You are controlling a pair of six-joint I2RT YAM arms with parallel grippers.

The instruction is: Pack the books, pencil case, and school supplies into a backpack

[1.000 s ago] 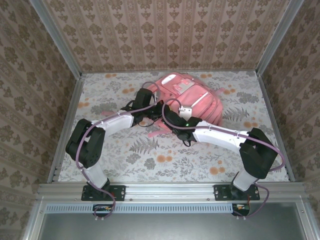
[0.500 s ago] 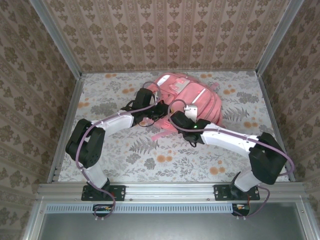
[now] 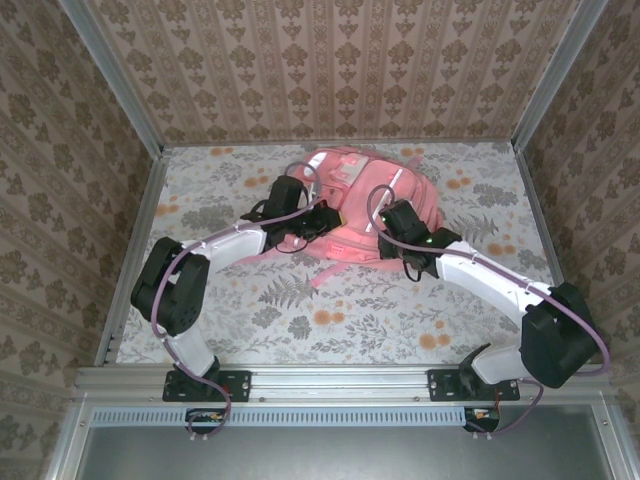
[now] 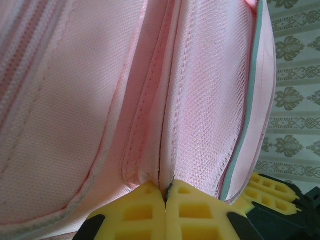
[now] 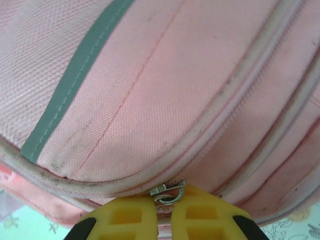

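1. A table [image 3: 300, 310] covered in a floral print sits inside walls [image 3: 330, 70] of brown patterned wallpaper, with both arm bases along the near edge
2. The backpack [image 3: 365, 195], pink and the biggest thing here, lies near the far edge of the table, about midway between the left and right edges
3. The left claw [image 3: 322, 222] reaches in from the near left corner and meets the backpack's left side
4. In the left wrist view its yellow fingers [image 4: 142, 210] are pressed together, pinching a seamed fold of the backpack's pink fabric beside a mesh panel [image 4: 210, 100]
5. The right claw [image 3: 388, 222] comes in from the near right corner and sits against the backpack's near right side
6. In the right wrist view its jaws are all but closed, and a small metal zipper pull [image 5: 166, 193] is caught between the tips
7. A grey-green stripe [image 5: 75, 75] runs slantwise across the pink panel above that zip
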